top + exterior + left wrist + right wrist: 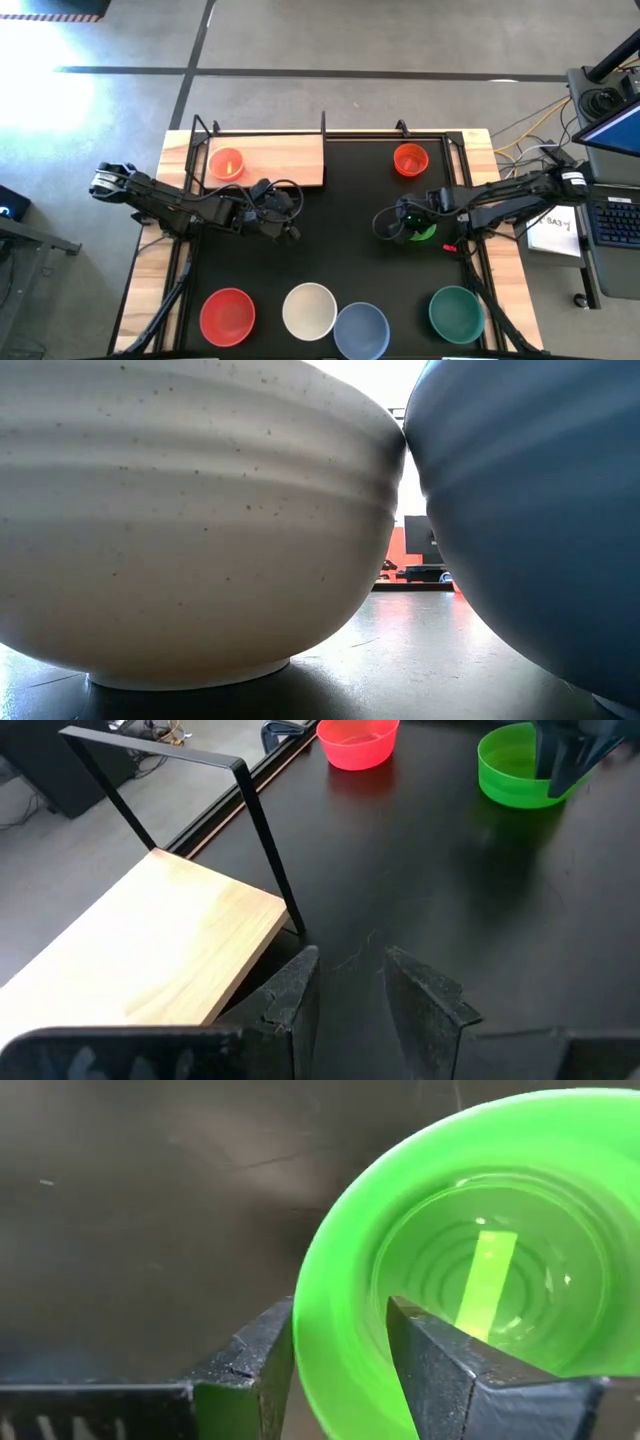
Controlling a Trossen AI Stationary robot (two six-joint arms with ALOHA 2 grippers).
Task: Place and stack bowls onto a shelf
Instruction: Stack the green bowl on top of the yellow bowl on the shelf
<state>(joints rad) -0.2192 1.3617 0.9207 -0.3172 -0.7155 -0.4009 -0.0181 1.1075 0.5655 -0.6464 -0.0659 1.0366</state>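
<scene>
The bright green bowl (424,230) (470,1280) sits upright on the black mat at mid right. My right gripper (408,222) (340,1370) points steeply down at it, open, with one finger outside its rim and one inside. My left gripper (287,217) (352,990) hangs open over the mat by the shelf's near right corner, with nothing between its fingers. The light-wood shelf (285,160) (150,945) lies at the far left and carries a small reddish bowl (226,163) with yellow showing inside. The orange-red bowl (410,159) (357,740) stands at the far right. My right gripper stands astride the green bowl's rim (335,1330) from above, one finger (250,1375) outside the wall and one finger (440,1370) inside. Whether either finger touches the wall I cannot tell. The bowl rests on the mat.
Along the near edge stand the red (227,314), white (309,310) (190,520), pale blue (361,328) (530,510) and teal (456,311) bowls. A black metal frame (250,820) rises around the shelf. Bare mat (330,240) lies between the arms.
</scene>
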